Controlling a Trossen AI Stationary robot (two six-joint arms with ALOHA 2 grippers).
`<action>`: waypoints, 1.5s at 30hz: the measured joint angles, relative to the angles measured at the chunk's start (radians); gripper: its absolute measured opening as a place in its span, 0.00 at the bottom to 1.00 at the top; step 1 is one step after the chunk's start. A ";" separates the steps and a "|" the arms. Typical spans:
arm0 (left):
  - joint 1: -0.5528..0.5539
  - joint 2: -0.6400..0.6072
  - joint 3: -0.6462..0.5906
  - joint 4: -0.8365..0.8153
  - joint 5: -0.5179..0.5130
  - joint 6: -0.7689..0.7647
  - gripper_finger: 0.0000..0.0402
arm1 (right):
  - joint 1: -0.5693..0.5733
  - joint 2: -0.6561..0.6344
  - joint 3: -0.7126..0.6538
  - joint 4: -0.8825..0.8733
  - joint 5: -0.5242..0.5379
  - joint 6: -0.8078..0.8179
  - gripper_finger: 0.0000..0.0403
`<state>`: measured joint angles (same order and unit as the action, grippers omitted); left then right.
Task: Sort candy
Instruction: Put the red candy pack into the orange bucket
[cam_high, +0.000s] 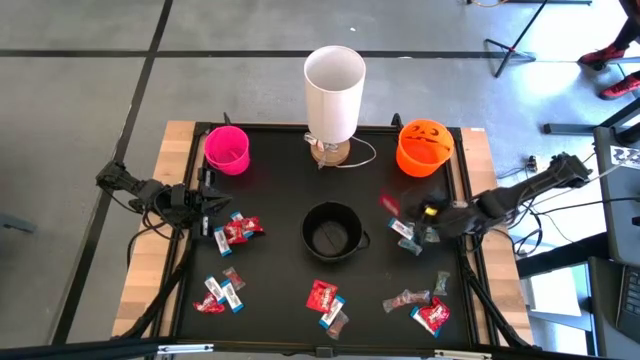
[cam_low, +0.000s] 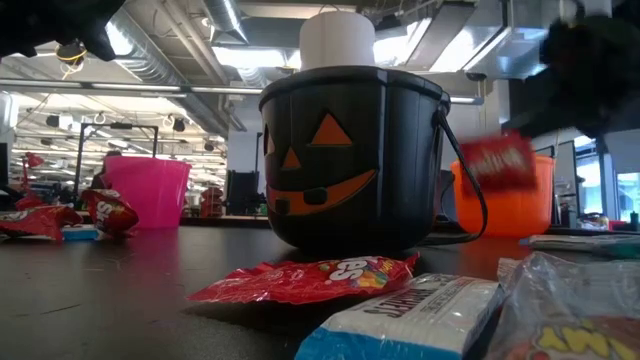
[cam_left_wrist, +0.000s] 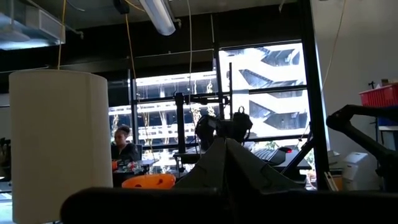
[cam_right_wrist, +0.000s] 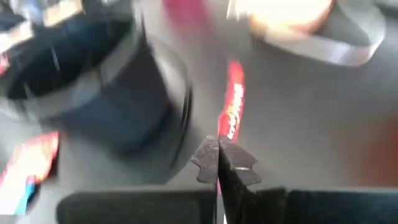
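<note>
From above, the right hand sits right of the black bucket, candy scattered across the desk, the left hand shut empty, and its wrist shows it clamped on a red packet.

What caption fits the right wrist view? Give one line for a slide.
Right gripper shut on a red candy packet, lifted beside the black pumpkin bucket.
</note>
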<state>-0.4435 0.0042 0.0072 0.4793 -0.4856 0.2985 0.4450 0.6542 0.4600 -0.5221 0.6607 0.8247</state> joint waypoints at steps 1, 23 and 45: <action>0.000 0.000 0.000 0.000 0.000 0.000 0.01 | 0.000 -0.011 0.017 0.002 0.052 -0.025 0.00; 0.000 0.000 0.000 0.000 0.000 0.000 0.01 | -0.242 -0.054 0.061 -0.135 0.823 -0.153 0.00; 0.000 0.000 0.000 0.000 0.000 0.000 0.01 | -0.813 -0.055 0.061 -0.114 0.367 -0.333 0.18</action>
<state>-0.4435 0.0043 0.0071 0.4793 -0.4854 0.2985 -0.3682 0.5995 0.5209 -0.6361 1.0274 0.4915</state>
